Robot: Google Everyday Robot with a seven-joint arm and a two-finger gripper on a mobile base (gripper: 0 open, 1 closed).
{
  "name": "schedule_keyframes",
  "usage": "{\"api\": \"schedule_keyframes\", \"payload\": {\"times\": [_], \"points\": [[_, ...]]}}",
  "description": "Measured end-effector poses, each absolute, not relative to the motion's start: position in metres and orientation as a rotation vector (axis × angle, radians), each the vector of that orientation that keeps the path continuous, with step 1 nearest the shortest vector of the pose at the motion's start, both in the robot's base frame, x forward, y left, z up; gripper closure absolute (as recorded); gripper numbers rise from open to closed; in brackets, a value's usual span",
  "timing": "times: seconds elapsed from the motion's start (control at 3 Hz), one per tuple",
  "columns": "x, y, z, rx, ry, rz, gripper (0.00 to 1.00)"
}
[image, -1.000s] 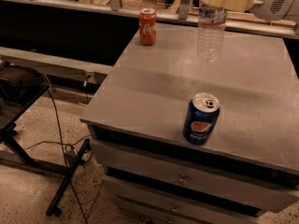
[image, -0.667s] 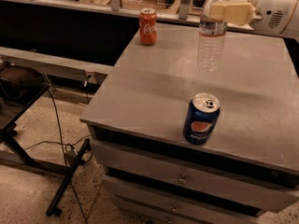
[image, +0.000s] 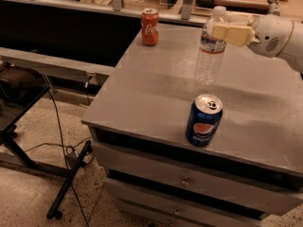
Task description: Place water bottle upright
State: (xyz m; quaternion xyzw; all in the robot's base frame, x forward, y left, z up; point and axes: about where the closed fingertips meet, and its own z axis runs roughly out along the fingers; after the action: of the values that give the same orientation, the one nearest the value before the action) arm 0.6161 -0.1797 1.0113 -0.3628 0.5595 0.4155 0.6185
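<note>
One water bottle upright, base near tabletop | gripper opening at its shoulder | likely light, thin-walled, squashy, slick | best held gently by the stiffer neck

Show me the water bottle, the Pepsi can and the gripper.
water bottle point(image: 208, 63): camera view, clear ribbed body.
Pepsi can point(image: 203, 126): camera view, blue side.
gripper point(image: 221, 26): camera view, between jaws, at bottle's shoulder.

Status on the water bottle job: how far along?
Done: the water bottle is upright, with its base at or just above the table. In hand: the gripper is at the bottle's shoulder, just below the cap. Left: probably only backing the gripper away without tipping the bottle.
</note>
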Motion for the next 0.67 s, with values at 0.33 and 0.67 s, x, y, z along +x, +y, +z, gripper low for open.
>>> {"api": "schedule_keyframes", "payload": {"times": [0.33,0.67], "points": [[0.61,-0.181,1.004,-0.858,1.236,0.972,0.29],[0.599,-0.191,0.99,-0.885,1.198,0.958,0.06]]}}
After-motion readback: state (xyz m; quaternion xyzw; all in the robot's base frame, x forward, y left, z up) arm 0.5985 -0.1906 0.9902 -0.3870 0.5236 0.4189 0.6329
